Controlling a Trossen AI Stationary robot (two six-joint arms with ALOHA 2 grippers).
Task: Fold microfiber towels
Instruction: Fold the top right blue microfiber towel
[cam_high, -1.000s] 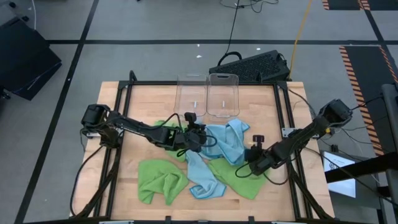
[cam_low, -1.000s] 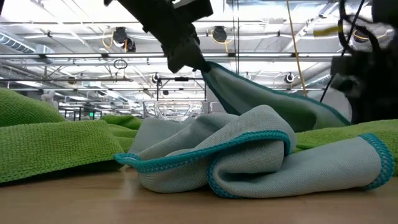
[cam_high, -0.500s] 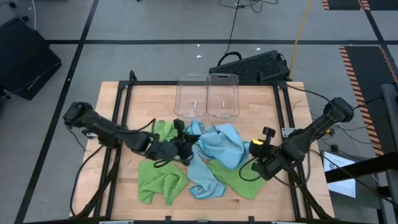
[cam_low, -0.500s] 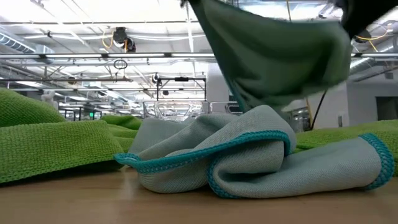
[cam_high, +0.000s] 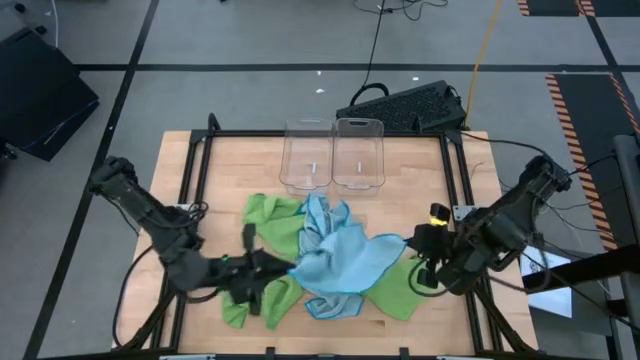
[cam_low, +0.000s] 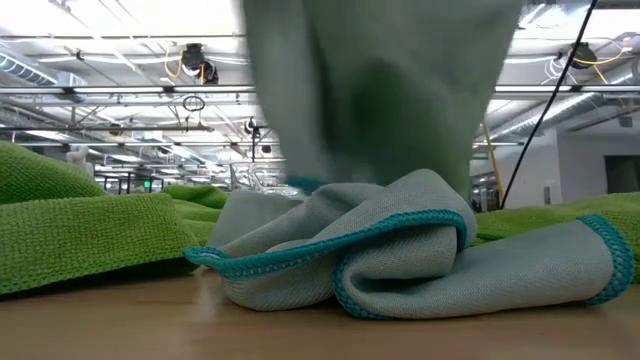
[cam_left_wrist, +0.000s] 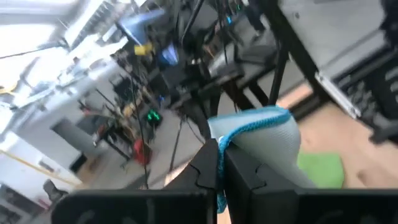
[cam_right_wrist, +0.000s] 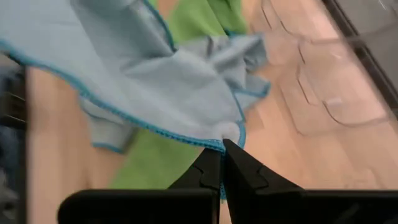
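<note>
One light blue microfiber towel (cam_high: 345, 258) hangs in the air between my two grippers, above the heap; in the low view it shows as a blurred hanging sheet (cam_low: 370, 90). My left gripper (cam_high: 291, 268) is shut on its left end and my right gripper (cam_high: 410, 245) is shut on its right end. Under it, a second light blue towel (cam_low: 400, 250) lies crumpled on the table. Lime green towels (cam_high: 255, 300) (cam_high: 395, 290) (cam_high: 268, 210) lie bunched around it. My left gripper pinches the towel's teal-hemmed edge (cam_left_wrist: 239, 129) between its two shut fingers (cam_left_wrist: 205, 168), which point about level toward the table's right. The cloth stands out past the fingertips, lifted clear of the table. My right gripper pinches a hemmed corner of the towel (cam_right_wrist: 231, 134) between its two shut fingers (cam_right_wrist: 239, 168), slanting downward from the table's right. From that corner the cloth spreads away toward the other arm, its lower part sagging slack over the heap.
Two clear plastic bins (cam_high: 307, 155) (cam_high: 360, 152) stand side by side at the table's far edge. A black frame (cam_high: 455, 190) runs around the wooden tabletop. Bare wood shows at the far left (cam_high: 225, 165) and far right (cam_high: 420, 170).
Both grippers have risen, staying shut. My left gripper has swung toward the table's near left and turned level; my right has lifted and tipped. The light blue towel has come up off the heap and spread out between them. The other towels have stayed put.
</note>
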